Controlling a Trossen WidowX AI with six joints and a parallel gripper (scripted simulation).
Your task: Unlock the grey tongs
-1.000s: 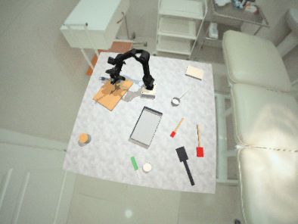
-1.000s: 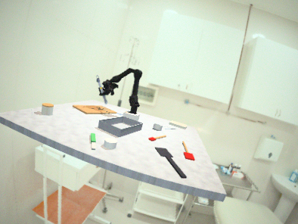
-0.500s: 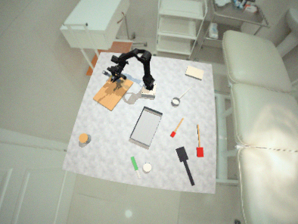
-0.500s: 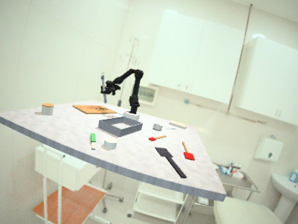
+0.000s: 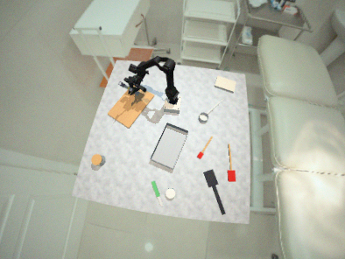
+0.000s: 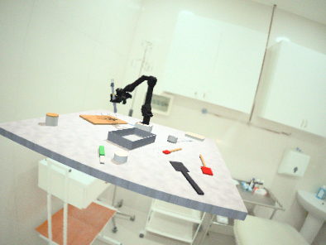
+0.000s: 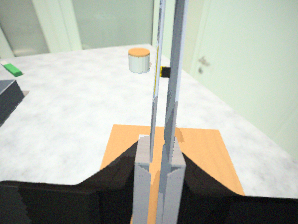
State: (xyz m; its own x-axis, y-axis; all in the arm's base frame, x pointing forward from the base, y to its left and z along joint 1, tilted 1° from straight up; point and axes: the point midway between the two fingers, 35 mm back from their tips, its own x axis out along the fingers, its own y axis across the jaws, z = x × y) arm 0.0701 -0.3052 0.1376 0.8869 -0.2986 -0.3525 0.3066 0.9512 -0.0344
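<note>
My gripper (image 5: 130, 92) (image 6: 112, 98) (image 7: 153, 146) is shut on the grey tongs (image 5: 123, 84) (image 6: 112, 85) (image 7: 176, 50) and holds them upright in the air near the back end of the wooden board (image 5: 128, 121) (image 6: 93, 119) (image 7: 202, 150). In the wrist view the two long arms run up from between the fingers, close together with a narrow gap. A small black and yellow piece (image 7: 165, 72) sits between them in the upper part. The hinge end is above and out of that view. The lower ends point down and are hidden behind the fingers there.
The roasting tin (image 5: 162, 165) (image 6: 120, 141) (image 7: 10, 100) stands at the middle of the table. A jar with an orange lid (image 5: 97, 160) (image 6: 52, 119) (image 7: 139, 61) stands beyond the board. A green-handled tool (image 5: 155, 188) (image 6: 102, 151) and a white round pot (image 5: 170, 193) (image 6: 121, 156) are near the front.
</note>
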